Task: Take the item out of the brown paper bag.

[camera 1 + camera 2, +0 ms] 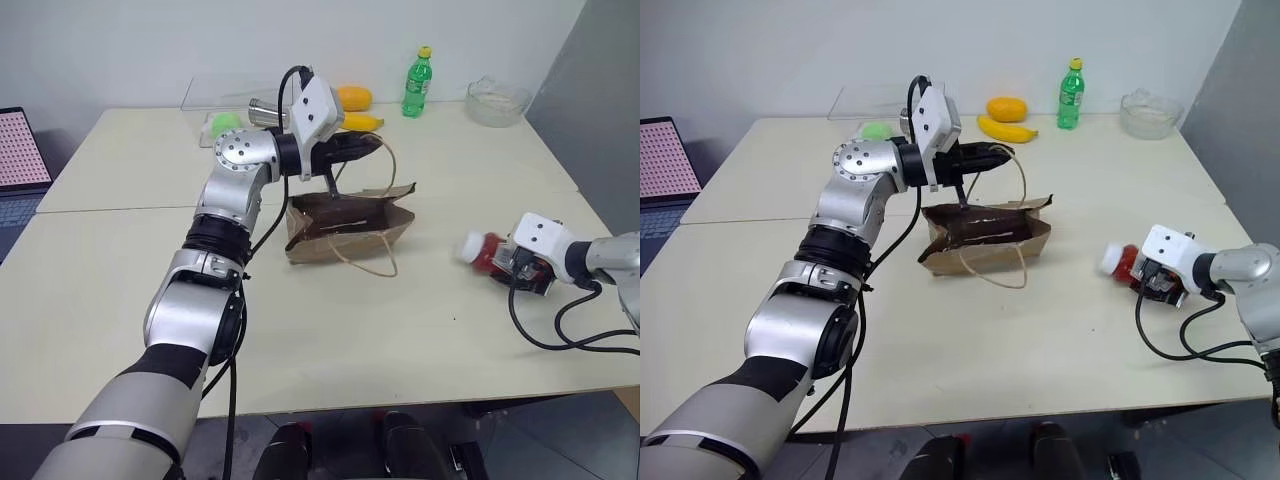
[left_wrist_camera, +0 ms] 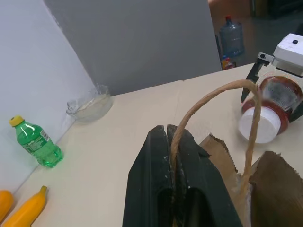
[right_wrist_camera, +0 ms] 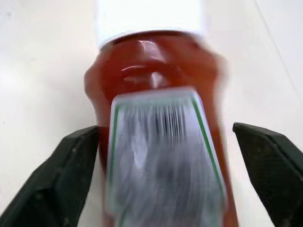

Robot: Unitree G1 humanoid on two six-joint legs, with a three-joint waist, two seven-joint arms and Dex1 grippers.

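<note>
The brown paper bag stands open-mouthed in the middle of the table. My left gripper is above it, shut on one tan loop handle, which it holds lifted. The other handle lies on the table in front of the bag. The item, a small red bottle with a white cap, lies on its side on the table to the right of the bag. My right gripper is open around it. In the right wrist view the two black fingers stand wide on either side of the item.
Along the far edge of the table are a green bottle, a banana, an orange fruit, a glass bowl, a green object and a metal cup. A laptop sits at the far left.
</note>
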